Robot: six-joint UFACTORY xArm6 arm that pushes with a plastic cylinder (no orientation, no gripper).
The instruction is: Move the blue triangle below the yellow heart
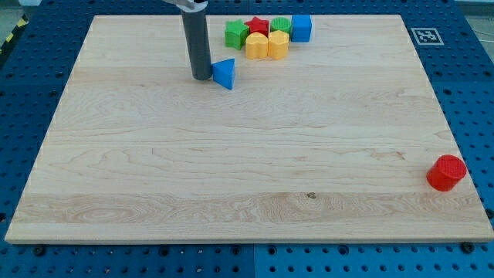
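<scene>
Tip [202,78] touches blue triangle [225,73] on its left.

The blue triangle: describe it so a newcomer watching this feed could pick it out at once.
Start at the cluster of coloured blocks near the wooden board's top edge, then look down and toward the view's left. The blue triangle sits alone there, with my tip right against its left side. Unlike the blue cube in the cluster, it is wedge-shaped and apart from the others.
</scene>
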